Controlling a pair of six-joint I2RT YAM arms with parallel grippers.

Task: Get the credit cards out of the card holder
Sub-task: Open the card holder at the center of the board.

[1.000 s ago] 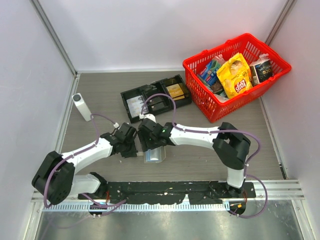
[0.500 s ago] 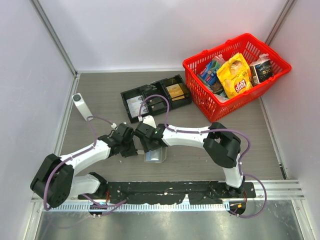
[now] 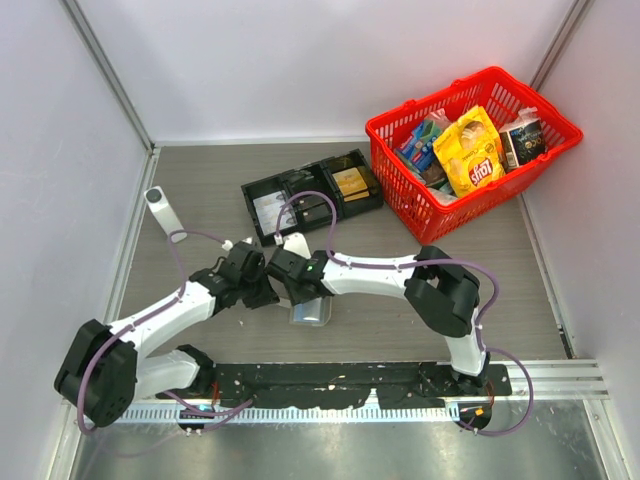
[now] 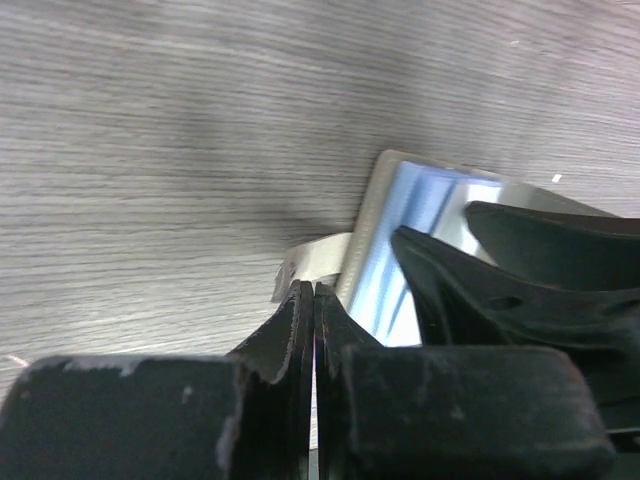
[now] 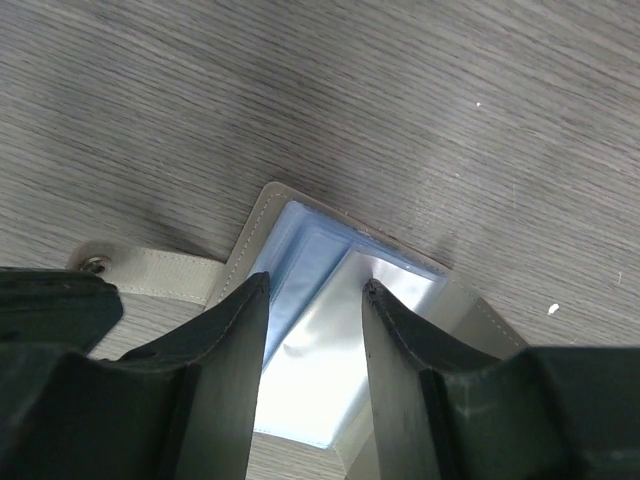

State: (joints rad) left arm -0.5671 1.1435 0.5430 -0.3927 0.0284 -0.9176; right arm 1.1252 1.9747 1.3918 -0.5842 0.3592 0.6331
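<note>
Right wrist view: right gripper (image 5: pixel 315 284) hides much of the card holder (image 5: pixel 260 207).

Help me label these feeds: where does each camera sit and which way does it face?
Top external: above and behind the bases, facing down at the grey wood-grain table; both white arms show.
Left wrist: on the left arm, looks past the shut left gripper at the flat grey-silver card holder.
Right wrist: looks down through the open right gripper at pale blue glossy cards.
Shared: both wrist views show the holder.
</note>
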